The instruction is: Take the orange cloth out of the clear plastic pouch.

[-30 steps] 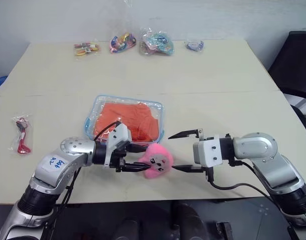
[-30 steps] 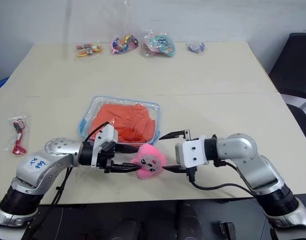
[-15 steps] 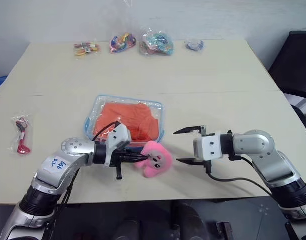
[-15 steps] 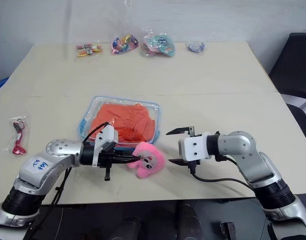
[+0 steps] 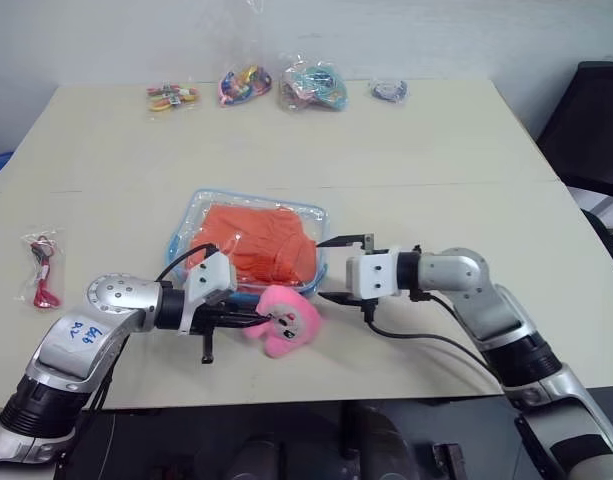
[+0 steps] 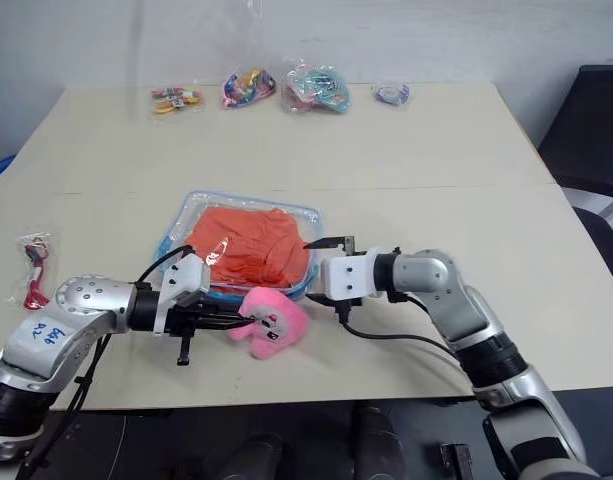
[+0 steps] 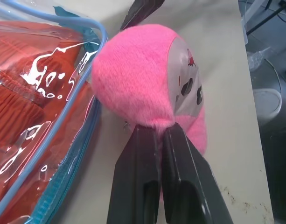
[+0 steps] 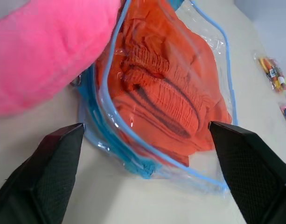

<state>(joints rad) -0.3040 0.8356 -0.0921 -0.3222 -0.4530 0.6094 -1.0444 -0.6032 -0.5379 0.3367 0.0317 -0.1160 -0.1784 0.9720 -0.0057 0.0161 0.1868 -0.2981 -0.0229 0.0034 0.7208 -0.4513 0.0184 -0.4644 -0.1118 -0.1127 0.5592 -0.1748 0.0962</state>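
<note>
Our left hand (image 5: 248, 318) pinches the pink toy (image 5: 283, 318) shut, right hand (image 5: 331, 270) wide open w/ nothing at the pouch (image 5: 199, 215) corner near the worktop's (image 5: 436, 150) front edge: could snag plastic, not cloth (image 5: 256, 243).

The cloth (image 5: 258, 243) is bright orange inside a clear pouch (image 5: 317, 216) trimmed light blue. At its 6 o'clock a pink plush (image 5: 282, 320) shows a pale face with dark marks. Table (image 5: 436, 150) beige; both grippers' fingers (image 7: 147, 182) black.
</note>
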